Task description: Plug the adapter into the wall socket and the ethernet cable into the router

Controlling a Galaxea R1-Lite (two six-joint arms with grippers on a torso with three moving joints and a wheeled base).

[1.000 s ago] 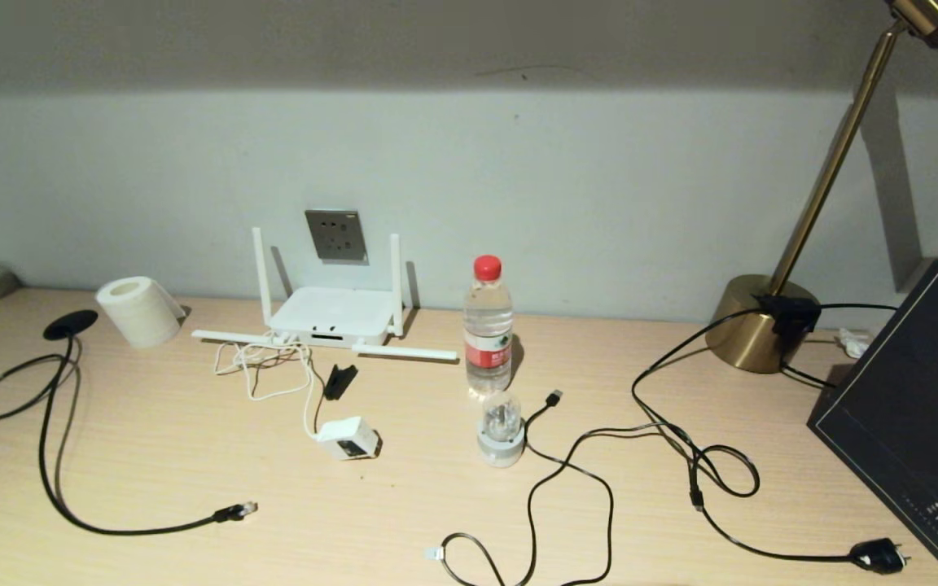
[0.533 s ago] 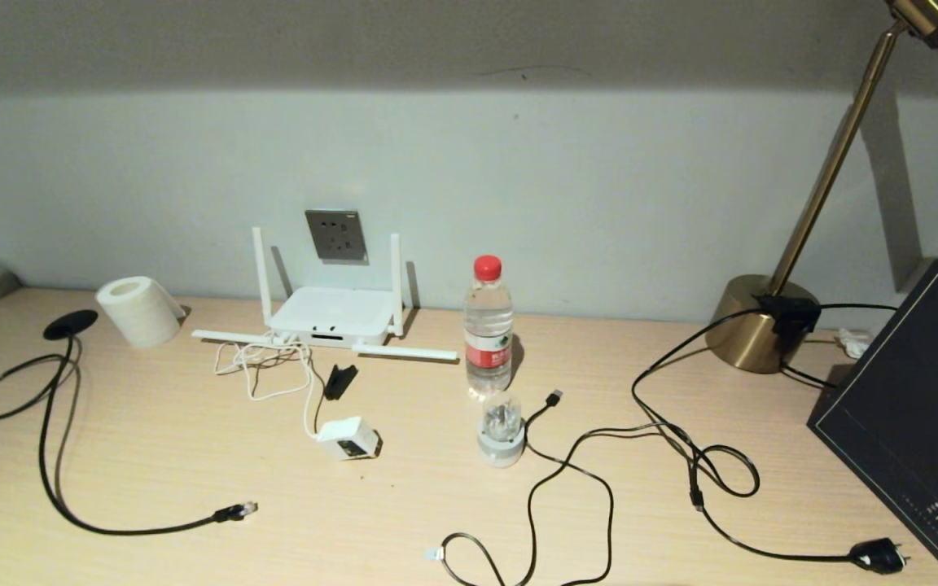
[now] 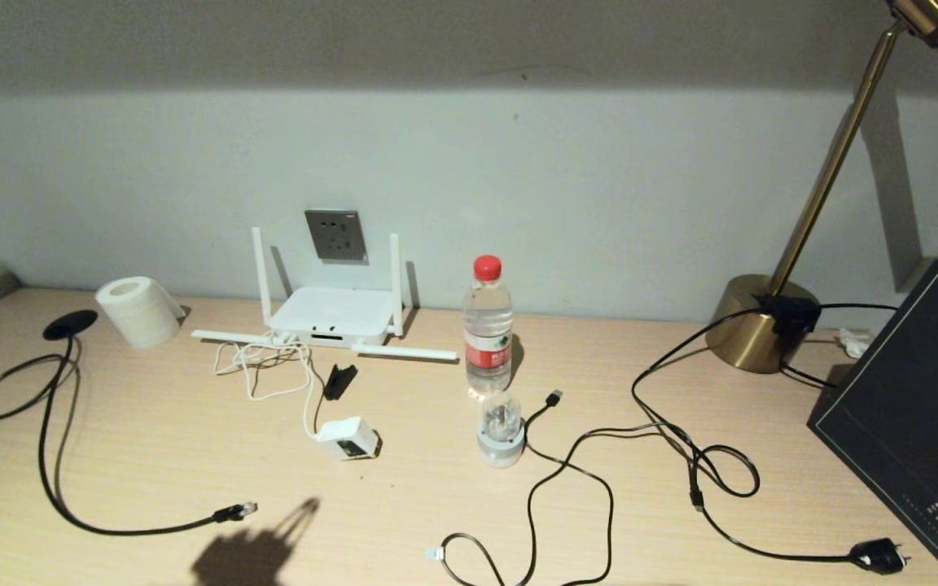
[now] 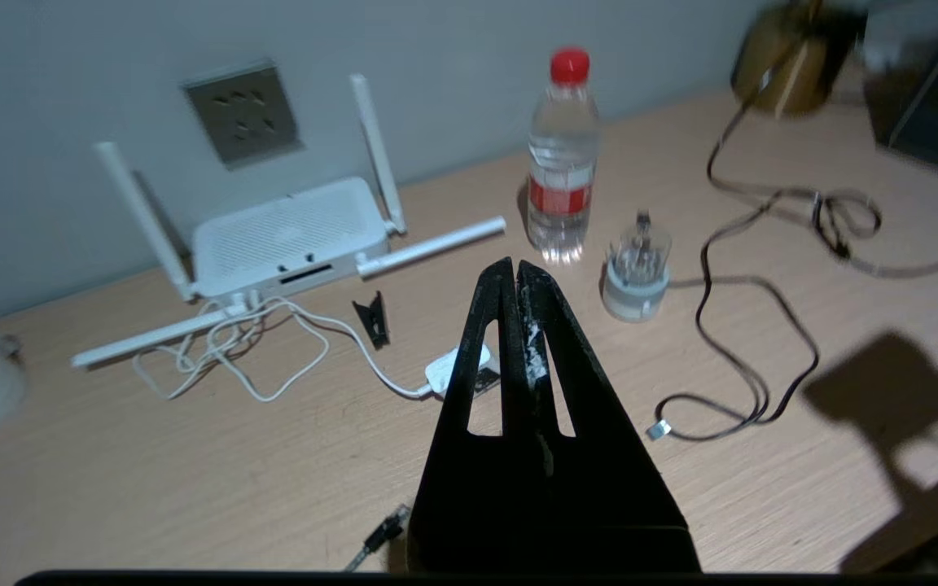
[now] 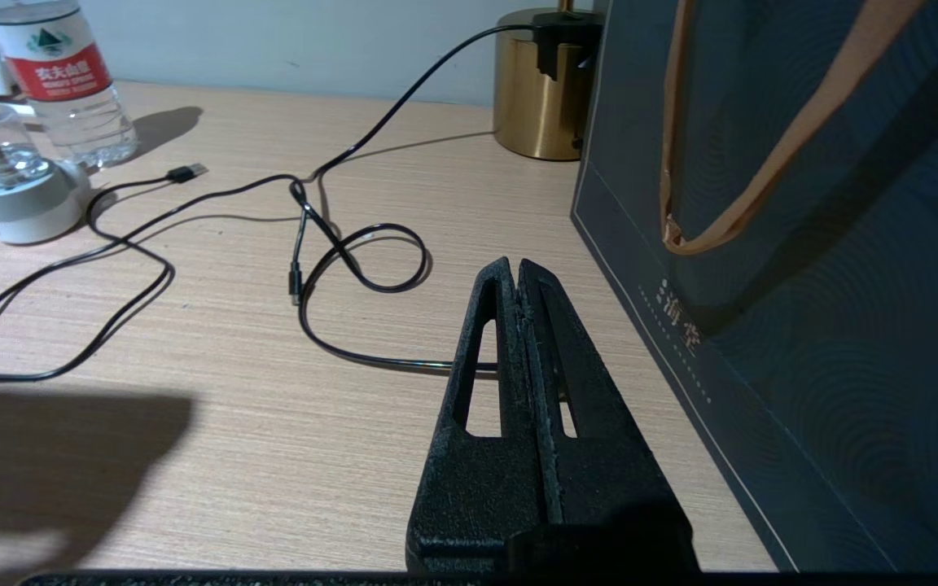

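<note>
The white adapter [image 3: 347, 438] lies on the table on its thin white cord, in front of the white router [image 3: 335, 313]. The grey wall socket [image 3: 335, 235] sits on the wall just behind the router. The ethernet cable's connector [image 3: 237, 512] rests at the front left, and the cable loops away to the left. My left gripper [image 4: 515, 264] hovers shut and empty above the table, and one finger partly hides the adapter [image 4: 457, 370]. My right gripper [image 5: 515, 264] is shut and empty, low over the table beside a dark bag [image 5: 803, 285]. Neither gripper shows in the head view.
A water bottle [image 3: 488, 325] and a round white-and-clear plug [image 3: 501, 431] stand right of the router. A black clip [image 3: 340, 380] lies near the white cord. A paper roll [image 3: 139, 311] sits at the back left. Black USB and lamp cords sprawl toward the brass lamp base [image 3: 758, 321].
A dark arm shadow has appeared on the table's front edge near the ethernet connector, and part of my left arm at the far left edge. Nothing on the table has moved.
</note>
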